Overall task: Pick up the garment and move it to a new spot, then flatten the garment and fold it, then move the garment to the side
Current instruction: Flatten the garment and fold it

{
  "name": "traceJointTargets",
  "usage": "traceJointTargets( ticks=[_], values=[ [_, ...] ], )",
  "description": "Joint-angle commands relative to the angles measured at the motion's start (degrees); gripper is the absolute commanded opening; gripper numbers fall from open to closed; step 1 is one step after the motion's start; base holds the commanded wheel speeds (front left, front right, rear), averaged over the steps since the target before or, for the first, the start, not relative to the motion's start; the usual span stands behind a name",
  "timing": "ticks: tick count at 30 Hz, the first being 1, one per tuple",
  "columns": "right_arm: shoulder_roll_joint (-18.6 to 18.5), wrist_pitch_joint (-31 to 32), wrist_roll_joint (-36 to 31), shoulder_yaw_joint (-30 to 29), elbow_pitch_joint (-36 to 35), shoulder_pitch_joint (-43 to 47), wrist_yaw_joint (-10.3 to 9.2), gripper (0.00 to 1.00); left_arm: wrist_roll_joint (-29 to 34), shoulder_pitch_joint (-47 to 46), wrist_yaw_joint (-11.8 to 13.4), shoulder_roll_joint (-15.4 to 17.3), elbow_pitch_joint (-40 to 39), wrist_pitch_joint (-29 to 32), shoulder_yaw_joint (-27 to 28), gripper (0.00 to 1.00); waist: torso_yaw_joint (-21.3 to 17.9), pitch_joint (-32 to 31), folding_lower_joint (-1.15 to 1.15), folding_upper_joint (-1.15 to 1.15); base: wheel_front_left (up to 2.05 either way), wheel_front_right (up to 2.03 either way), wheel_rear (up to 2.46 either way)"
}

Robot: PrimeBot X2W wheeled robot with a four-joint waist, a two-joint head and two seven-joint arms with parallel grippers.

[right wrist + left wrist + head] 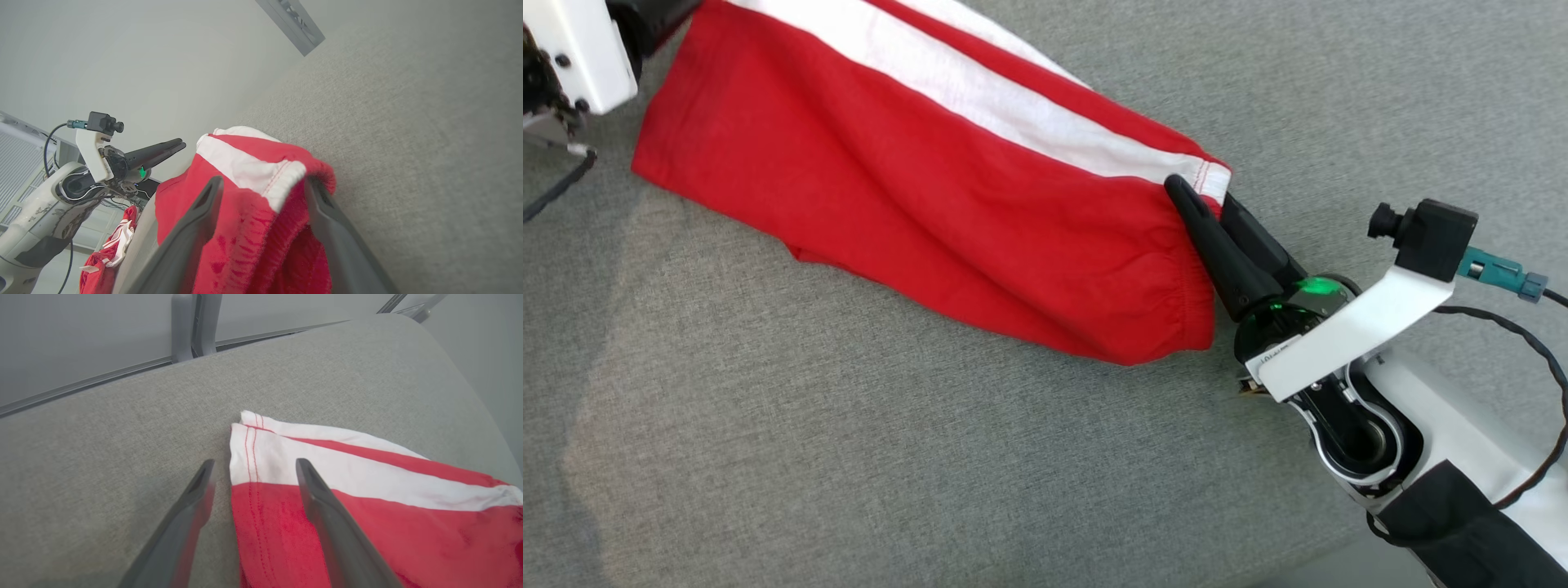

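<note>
The garment [915, 188] is red cloth with a broad white stripe and lies spread on a grey upholstered surface [849, 457]. My right gripper [1205, 200] is at its gathered waistband corner. In the right wrist view its fingers stand apart with the bunched hem of the garment [245, 155] between them, so my right gripper [265, 183] is open. My left gripper [255, 463] is open at the opposite corner. One of its fingers is over the grey surface, the other over the garment [367, 522]. The white left arm housing [580, 49] shows at the head view's top left.
The grey surface's far edge and a metal post [196, 322] lie beyond the garment's corner. A dark cable [1535, 351] loops by my right wrist. Another red and white cloth [106, 253] lies below the surface's edge. My left arm [94, 163] shows in the right wrist view.
</note>
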Motion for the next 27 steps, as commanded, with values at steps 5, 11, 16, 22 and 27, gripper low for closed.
traceJointTargets(
  ticks=[5, 11, 16, 22, 27],
  values=[
    [-2.65, 0.89, 2.57, 2.32, 0.04, 1.0, 0.01, 1.0, -2.92, 2.34, -0.11, 2.88, -1.67, 5.07, -1.92, 1.0, -1.11, -2.42, 0.0, 0.0, 0.0, 0.0, 0.0],
    [-5.51, 0.24, 3.19, 2.18, -2.87, 1.53, 0.01, 1.0, -2.83, 2.29, -0.11, 7.53, -1.87, 9.44, -3.85, 1.0, -3.83, -1.96, 0.0, 0.0, 0.0, 0.0, 0.0],
    [-6.32, 0.11, 2.56, 1.51, -4.62, 2.43, 0.01, 1.0, -4.73, 3.28, -0.12, 8.5, -1.23, 12.01, -4.26, 1.0, -5.34, -1.39, 0.0, 0.0, 0.0, 0.0, 0.0],
    [-7.22, -0.15, 1.43, -0.47, -6.17, 3.92, 0.01, 1.0, -9.65, 5.0, -0.12, 8.36, -3.77, 17.48, -4.39, 1.0, -6.46, -1.25, 0.0, 0.0, 0.0, 0.0, 0.0],
    [-6.77, -0.2, 0.64, -1.49, -6.52, 4.76, 0.01, 1.0, -11.5, 4.3, -0.12, 8.85, -6.07, 18.27, -3.44, 0.73, -6.81, -1.18, 0.0, 0.0, 0.0, 0.0, 0.0]
  ],
)
